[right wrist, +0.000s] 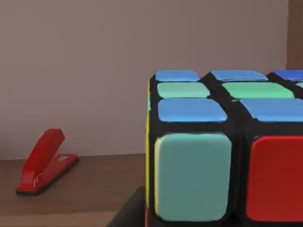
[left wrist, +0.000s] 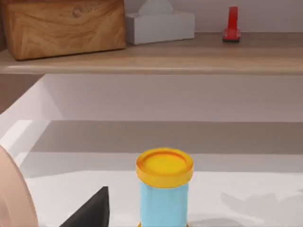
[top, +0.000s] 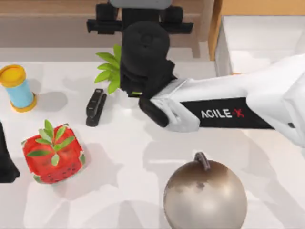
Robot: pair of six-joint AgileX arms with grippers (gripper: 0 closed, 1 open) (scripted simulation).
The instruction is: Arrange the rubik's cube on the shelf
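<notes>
Right wrist view: rubik's cube [right wrist: 222, 146] close up at the right pincer, seemingly gripped, over the shelf [right wrist: 85, 189] near a red stapler [right wrist: 45, 163]. Top view: right arm reaches to the shelf; left pincer [top: 5, 162] parked at bench's left edge, state unclear.

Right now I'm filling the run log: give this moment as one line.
right hand: over shelf, carrying rubik's cube | cube near red stapler | left arm: parked at table's left edge

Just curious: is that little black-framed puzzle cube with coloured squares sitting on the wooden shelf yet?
Cannot tell. The black-framed rubik's cube is at the wooden shelf, near a red stapler, but its underside is hidden.
</notes>
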